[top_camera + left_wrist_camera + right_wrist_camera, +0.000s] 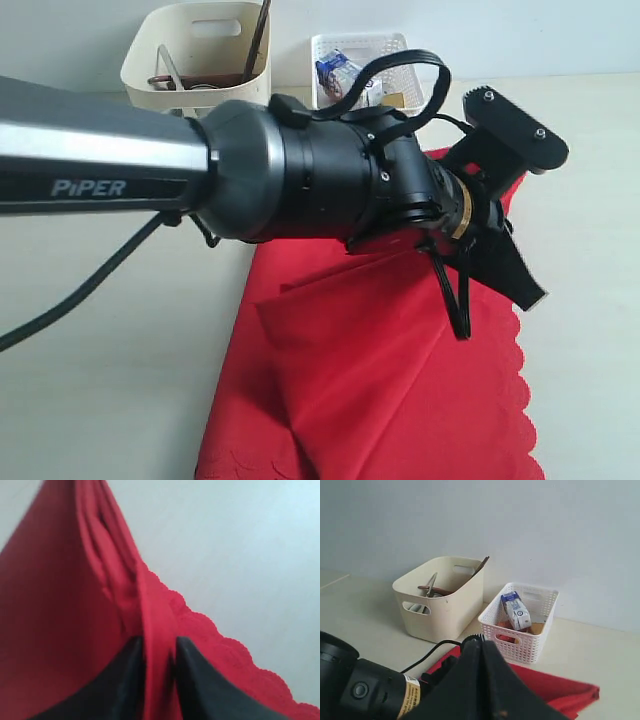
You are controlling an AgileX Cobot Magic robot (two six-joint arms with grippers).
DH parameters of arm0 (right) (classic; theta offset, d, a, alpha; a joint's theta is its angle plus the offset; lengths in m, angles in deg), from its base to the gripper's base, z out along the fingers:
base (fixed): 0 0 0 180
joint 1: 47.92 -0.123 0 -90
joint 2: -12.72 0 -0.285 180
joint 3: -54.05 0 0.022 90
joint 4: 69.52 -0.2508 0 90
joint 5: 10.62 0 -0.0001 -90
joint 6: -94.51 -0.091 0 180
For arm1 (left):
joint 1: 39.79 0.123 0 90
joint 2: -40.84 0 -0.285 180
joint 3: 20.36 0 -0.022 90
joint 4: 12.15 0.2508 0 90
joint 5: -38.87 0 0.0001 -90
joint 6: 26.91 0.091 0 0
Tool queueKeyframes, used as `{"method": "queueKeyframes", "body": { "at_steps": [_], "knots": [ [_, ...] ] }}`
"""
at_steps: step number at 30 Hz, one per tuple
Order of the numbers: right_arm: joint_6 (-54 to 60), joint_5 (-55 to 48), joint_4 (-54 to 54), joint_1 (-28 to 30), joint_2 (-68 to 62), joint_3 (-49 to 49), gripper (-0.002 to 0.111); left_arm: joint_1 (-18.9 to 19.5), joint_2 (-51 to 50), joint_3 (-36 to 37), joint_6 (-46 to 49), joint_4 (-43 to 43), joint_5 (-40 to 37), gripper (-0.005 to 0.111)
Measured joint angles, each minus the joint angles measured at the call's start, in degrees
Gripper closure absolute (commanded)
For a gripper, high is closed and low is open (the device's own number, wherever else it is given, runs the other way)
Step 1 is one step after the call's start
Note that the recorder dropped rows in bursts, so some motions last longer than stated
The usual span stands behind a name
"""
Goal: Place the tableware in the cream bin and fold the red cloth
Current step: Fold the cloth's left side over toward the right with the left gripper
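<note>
left gripper (158, 647) opens around the red cloth (55, 620) fold.

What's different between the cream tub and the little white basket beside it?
The cream bin has smooth solid walls; the white basket has lattice walls. The bin is taller and larger than the basket. The bin holds utensils; the basket holds a milk carton. Both are open-topped and stand side by side.

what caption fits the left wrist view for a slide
Left gripper opening around a fold of the red cloth, pale table behind
</note>
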Motion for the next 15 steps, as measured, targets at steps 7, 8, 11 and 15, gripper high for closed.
{"method": "queueKeyframes", "body": {
  "at_steps": [7, 8, 11, 15],
  "knots": [
    [0.0, 0.1, 0.0, 0.0, 0.0, 0.0, 0.108, 0.0, -0.63, -1.42, 0.0, -1.66, -0.49, 0.003],
    [0.0, 0.1, 0.0, 0.0, 0.0, 0.0, 0.108, 0.0, -0.5, -1.42, 0.0, -1.76, -0.84, 0.003],
    [0.0, 0.1, 0.0, 0.0, 0.0, 0.0, 0.108, 0.0, 1.07, -1.42, 1.45, -1.87, -3.6, 0.009],
    [0.0, 0.1, 0.0, 0.0, 0.0, 0.0, 0.108, 0.0, 4.5, -1.63, 5.89, -1.87, -13.34, 0.039]
  ]
}}
